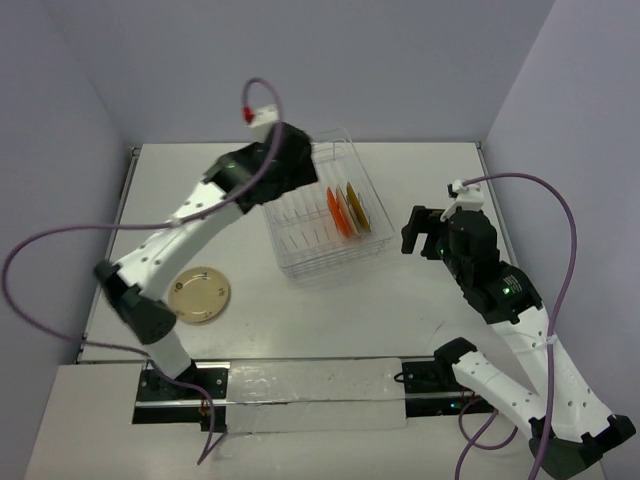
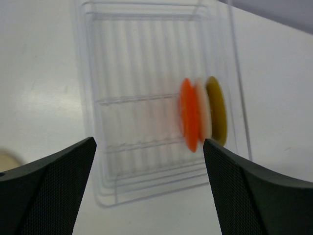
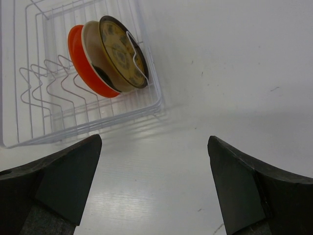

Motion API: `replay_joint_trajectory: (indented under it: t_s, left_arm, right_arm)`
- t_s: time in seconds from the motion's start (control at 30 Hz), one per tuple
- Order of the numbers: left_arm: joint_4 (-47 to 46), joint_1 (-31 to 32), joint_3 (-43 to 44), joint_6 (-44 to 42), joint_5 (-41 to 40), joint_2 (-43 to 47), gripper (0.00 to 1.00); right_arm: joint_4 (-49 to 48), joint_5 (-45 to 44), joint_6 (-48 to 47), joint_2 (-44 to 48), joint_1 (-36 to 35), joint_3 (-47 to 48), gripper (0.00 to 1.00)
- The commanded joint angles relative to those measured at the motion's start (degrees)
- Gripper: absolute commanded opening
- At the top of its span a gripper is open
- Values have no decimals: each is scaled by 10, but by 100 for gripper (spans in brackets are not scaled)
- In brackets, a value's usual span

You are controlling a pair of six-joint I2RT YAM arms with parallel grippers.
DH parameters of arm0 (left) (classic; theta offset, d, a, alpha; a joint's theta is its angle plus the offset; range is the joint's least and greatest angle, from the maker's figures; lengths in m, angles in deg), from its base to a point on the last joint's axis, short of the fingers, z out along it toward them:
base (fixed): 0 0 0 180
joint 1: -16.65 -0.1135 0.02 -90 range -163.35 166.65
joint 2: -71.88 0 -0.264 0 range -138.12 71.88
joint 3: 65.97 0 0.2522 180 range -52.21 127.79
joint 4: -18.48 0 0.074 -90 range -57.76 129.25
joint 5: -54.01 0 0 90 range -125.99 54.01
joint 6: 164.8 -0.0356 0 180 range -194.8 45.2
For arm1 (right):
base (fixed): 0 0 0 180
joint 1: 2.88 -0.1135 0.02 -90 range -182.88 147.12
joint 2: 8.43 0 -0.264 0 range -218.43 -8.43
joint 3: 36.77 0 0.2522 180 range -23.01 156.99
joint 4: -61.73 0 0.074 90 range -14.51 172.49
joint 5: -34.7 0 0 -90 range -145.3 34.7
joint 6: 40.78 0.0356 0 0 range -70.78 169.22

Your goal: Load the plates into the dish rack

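Looking down at the tabletop (image 1: 420, 330): I see it carrying the rack near the middle and one plate lying outside the rack.
Arms: my left arm (image 1: 195, 210) bends out toward 9 o'clock, then reaches in over the rack's 10 o'clock side. My right arm (image 1: 510, 300) stands off at 3 o'clock of the rack.
Dish rack (image 1: 295, 262): white wire, with its 3 o'clock end filled. The prong rows at 9 o'clock of the standing plates are free.
Plates in the rack: three stand on edge, close together, their rims running roughly 12 to 6 o'clock. They are the orange-red plate (image 3: 77, 49), the racked cream plate (image 3: 90, 41) and the mustard plate (image 3: 120, 49), the last one nearest the right arm.
Loose cream plate (image 1: 200, 294): it lies flat on the tabletop at 7 o'clock of the rack, close to the left arm's base.
Left hand (image 2: 149, 144): jaws spread wide with nothing between them, looking down into the rack.
Right hand (image 3: 154, 142): also spread wide and empty, high beside the rack's 3 o'clock end and not touching it.
Deciding relation: I judge the loose cream plate to be the left arm's job. It sits at 7 o'clock of the left hand, well apart from the right hand, with the rack between them. Being round and flat, it offers only its rim to grasp.
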Motion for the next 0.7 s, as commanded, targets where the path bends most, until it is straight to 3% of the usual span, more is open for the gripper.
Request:
replay_joint_trajectory:
  t_s: [0.0, 0.1, 0.37, 0.53, 0.67]
  left_arm:
    - [-6, -105, -209, 109, 53, 157, 99]
    - [13, -200, -336, 167, 63, 276, 99]
    - [1, -397, -616, 218, 144, 494, 99]
    - [-28, -509, -726, 185, 212, 522, 99]
    - [-38, -529, -752, 201, 256, 491, 99]
  right_arm:
    - [-15, 10, 0, 9, 6, -6, 97]
    - [-19, 15, 0, 13, 8, -8, 97]
    - [-33, 39, -2, 8, 11, -16, 97]
    - [-36, 43, -4, 10, 11, -17, 97]
    - [-38, 46, -4, 15, 11, -21, 97]
